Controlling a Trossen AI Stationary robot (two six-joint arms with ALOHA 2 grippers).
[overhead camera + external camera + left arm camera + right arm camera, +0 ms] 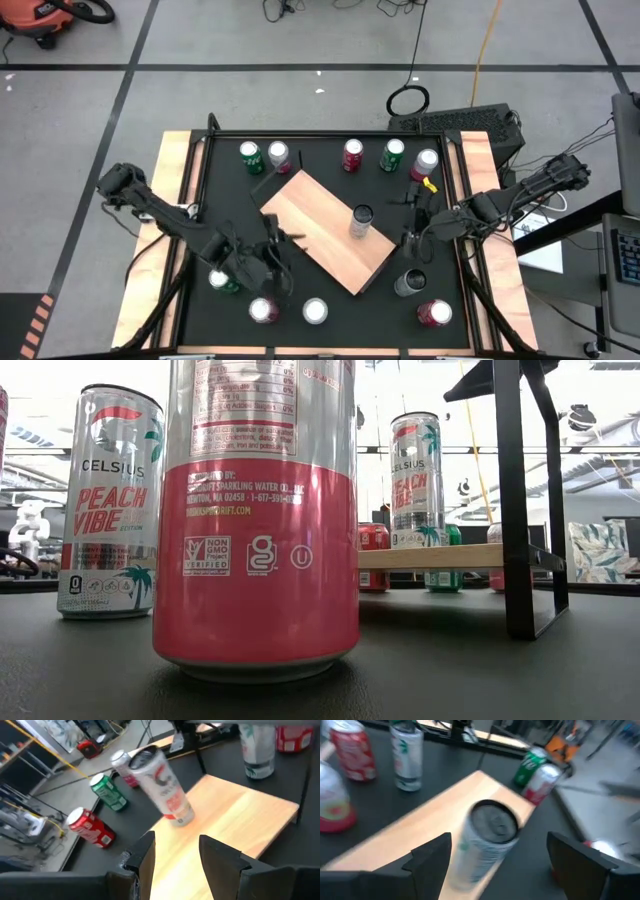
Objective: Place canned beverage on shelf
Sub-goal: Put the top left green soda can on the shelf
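Note:
The shelf [325, 232] is a tan wood board standing askew in the middle of the black table. One silver canned beverage [361, 222] stands upright on its base on the board's right part, also seen as the can [162, 787] and the can [487, 840] in the wrist views. My left gripper [283, 250] hangs open over the board's near-left edge, pointing at the can, with nothing between its fingers [177, 860]. My right gripper [412, 240] stands wide open just off the board's right edge, short of the can [492, 865].
Loose cans ring the shelf: several along the far edge, among them a green can [251, 156] and a red can [352, 155], and several near the front, such as a dark-topped can [410, 283] and a pink can [255, 520]. Pale wooden rails [172, 200] flank the table.

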